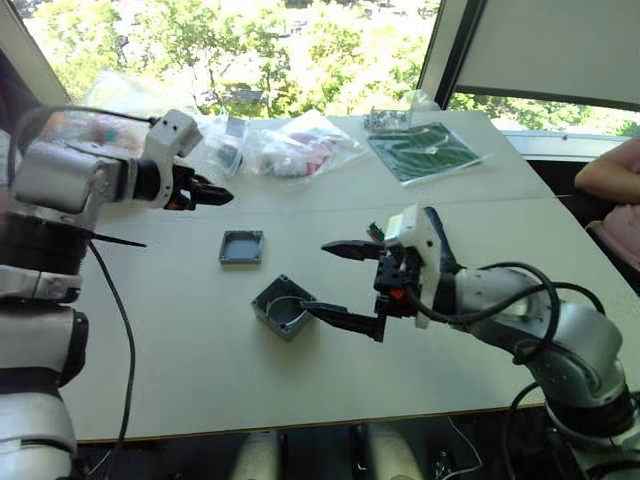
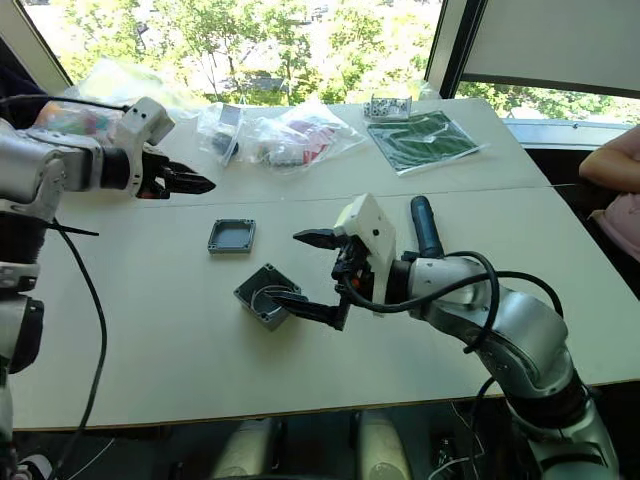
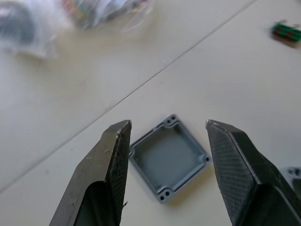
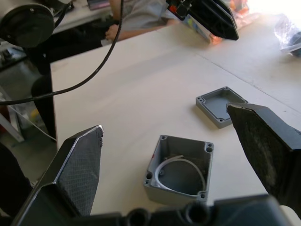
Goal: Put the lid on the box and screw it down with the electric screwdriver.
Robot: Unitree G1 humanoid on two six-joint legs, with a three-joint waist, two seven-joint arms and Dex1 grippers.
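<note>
— Grey box (image 1: 283,306) on the table (image 1: 200,370), open side up, white wire coiled inside; right gripper (image 1: 345,284) just beside, fingers spread wide, empty.

— Lid (image 1: 241,246) near, hollow up. Left gripper (image 1: 215,195) above, fingers open, empty.

My right gripper (image 2: 308,268) hangs with its fingers spread wide just beside the box (image 2: 264,294), the lower finger touching or nearly touching its rim. The lid (image 2: 231,236) lies rim-up on the bench (image 2: 150,340) near the box. My left gripper (image 2: 192,184) hovers above the bench, apart from the lid.
</note>
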